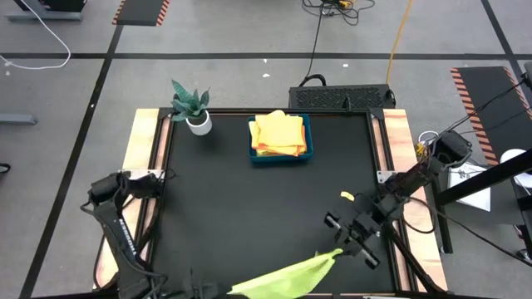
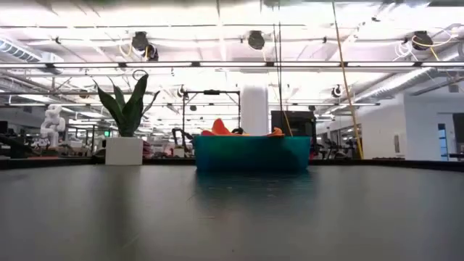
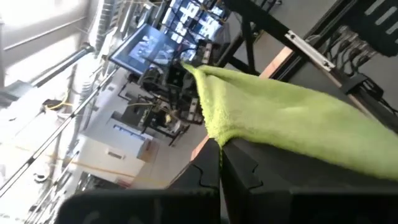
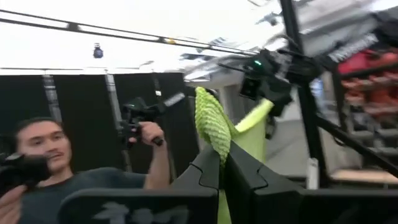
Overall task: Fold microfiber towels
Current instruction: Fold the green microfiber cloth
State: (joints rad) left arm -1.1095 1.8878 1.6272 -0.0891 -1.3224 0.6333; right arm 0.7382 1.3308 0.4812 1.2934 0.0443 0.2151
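A lime green towel (image 1: 287,276) stretches between my two grippers at the table's near edge. My left gripper (image 3: 219,155) is shut on its left end, at the high view's bottom edge (image 1: 223,291). My right gripper (image 4: 221,163) is shut on its right end (image 1: 339,251). Folded yellow and orange towels (image 1: 278,134) lie in a blue tray (image 1: 307,137) at the far middle, which also shows in the low view (image 2: 250,154). The low view shows neither gripper and no lime towel. My left gripper pinches the lime towel's left end (image 3: 214,134) between its two fingers, where the cloth bunches into a fold. The towel runs from there across to the other gripper (image 3: 183,78), held up off the table. My right gripper pinches the lime towel's right end (image 4: 214,140) between its two fingers. A bunched fold (image 4: 208,112) stands out past the fingertips. The rest of the cloth (image 4: 252,134) runs on toward the other gripper (image 4: 267,78).
A potted plant (image 1: 193,108) stands at the far left. A small yellow scrap (image 1: 347,197) lies on the black tabletop near the right arm. A person with a hand-held device (image 4: 140,121) shows beyond the table in the right wrist view.
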